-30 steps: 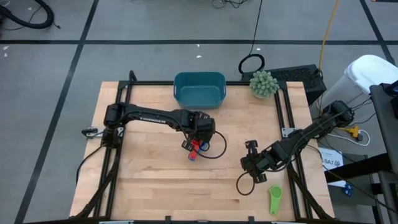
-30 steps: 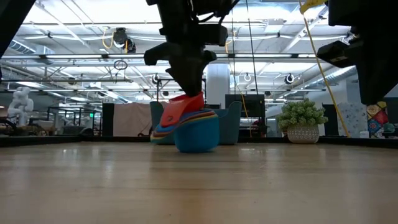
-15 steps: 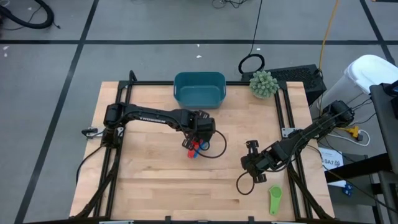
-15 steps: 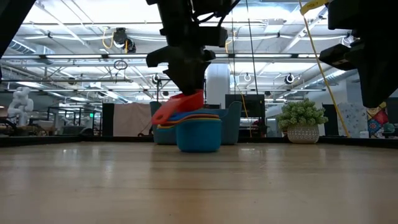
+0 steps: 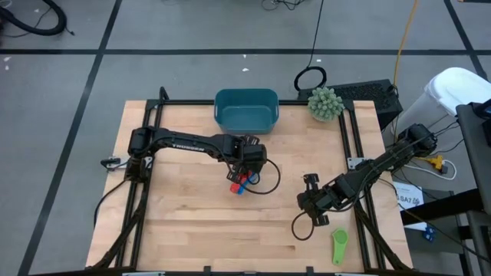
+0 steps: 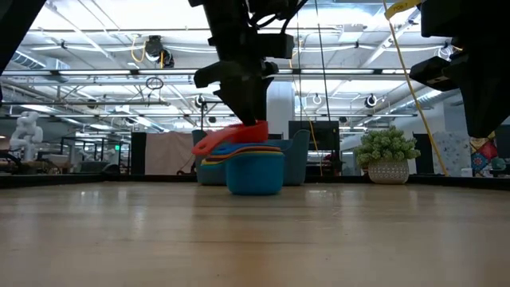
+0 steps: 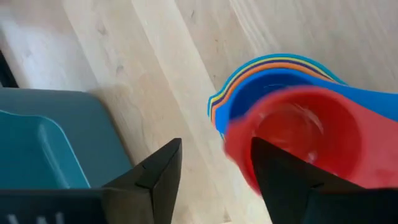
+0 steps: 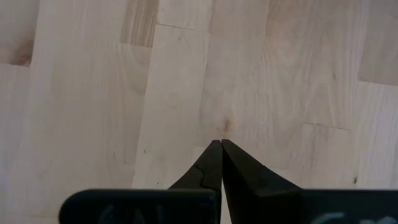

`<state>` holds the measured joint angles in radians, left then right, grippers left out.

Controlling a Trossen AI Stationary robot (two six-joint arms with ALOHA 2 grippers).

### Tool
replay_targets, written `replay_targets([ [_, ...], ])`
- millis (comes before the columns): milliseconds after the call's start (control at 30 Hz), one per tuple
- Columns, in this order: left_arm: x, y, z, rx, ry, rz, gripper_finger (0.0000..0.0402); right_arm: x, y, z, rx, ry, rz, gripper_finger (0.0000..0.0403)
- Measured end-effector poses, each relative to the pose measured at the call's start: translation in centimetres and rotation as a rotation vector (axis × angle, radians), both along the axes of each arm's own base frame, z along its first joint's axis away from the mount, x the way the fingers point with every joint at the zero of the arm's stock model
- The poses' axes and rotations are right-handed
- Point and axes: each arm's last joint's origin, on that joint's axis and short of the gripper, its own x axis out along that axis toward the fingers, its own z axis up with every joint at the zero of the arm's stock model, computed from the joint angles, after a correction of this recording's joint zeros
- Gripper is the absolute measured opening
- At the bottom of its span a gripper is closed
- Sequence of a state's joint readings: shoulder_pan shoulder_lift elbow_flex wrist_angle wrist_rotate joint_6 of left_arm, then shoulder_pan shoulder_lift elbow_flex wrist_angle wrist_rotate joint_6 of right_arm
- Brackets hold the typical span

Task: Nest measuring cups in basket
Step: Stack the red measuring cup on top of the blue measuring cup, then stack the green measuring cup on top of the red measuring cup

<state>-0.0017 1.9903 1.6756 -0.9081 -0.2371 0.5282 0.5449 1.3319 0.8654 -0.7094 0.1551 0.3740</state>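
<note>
Nested measuring cups [image 5: 240,182] stand mid-table, red cup [image 7: 298,140] uppermost, well short of the basket [image 5: 245,110] at the far edge. Left gripper [image 5: 247,164] hangs just above them, jaws partly spread, holding nothing; right gripper [image 8: 217,149] rests pinched shut and empty, near right. Light, stiff, slick plastic by the look; the stack may slip apart, so best pinched across the fanned handles [image 6: 217,147].
</note>
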Motion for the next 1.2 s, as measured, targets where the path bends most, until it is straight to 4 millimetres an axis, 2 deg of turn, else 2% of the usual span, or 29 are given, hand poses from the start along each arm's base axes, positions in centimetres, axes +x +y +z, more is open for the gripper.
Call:
replay_targets([
  [333, -0.1, 0.3, 0.0, 0.015, 0.004, 0.018, 0.0148, 0.0, 0.0, 0.0, 0.0, 0.0, 0.0, 0.0],
  [433, -0.6, 0.4, 0.8, 0.049, 0.003, 0.047, 0.014, 0.0, 0.0, 0.0, 0.001, 0.006, 0.001, 0.0],
  [533, -1.3, 0.0, 2.6, 0.029, -0.057, 0.11, 0.0136, -0.5, -0.1, -0.2, 0.037, 0.077, 0.011, 0.0],
  [700, -3.0, -2.7, 6.5, -0.049, -0.198, 0.18, 0.0144, -2.4, -0.2, -0.4, 0.077, 0.304, 0.029, 0.0],
  [833, -4.5, -5.7, 8.7, -0.104, -0.293, 0.217, 0.0147, -3.8, 0.8, 0.6, 0.165, 0.375, 0.081, 0.0],
  [1000, -5.6, -9.4, 9.6, -0.074, -0.39, 0.258, 0.0147, -6.0, 2.7, 1.5, 0.268, 0.496, 0.078, 0.0],
  [1200, -6.4, -11.8, 9.9, -0.022, -0.473, 0.309, 0.0147, -6.8, 5.8, 1.8, 0.328, 0.385, 0.063, 0.0002],
])
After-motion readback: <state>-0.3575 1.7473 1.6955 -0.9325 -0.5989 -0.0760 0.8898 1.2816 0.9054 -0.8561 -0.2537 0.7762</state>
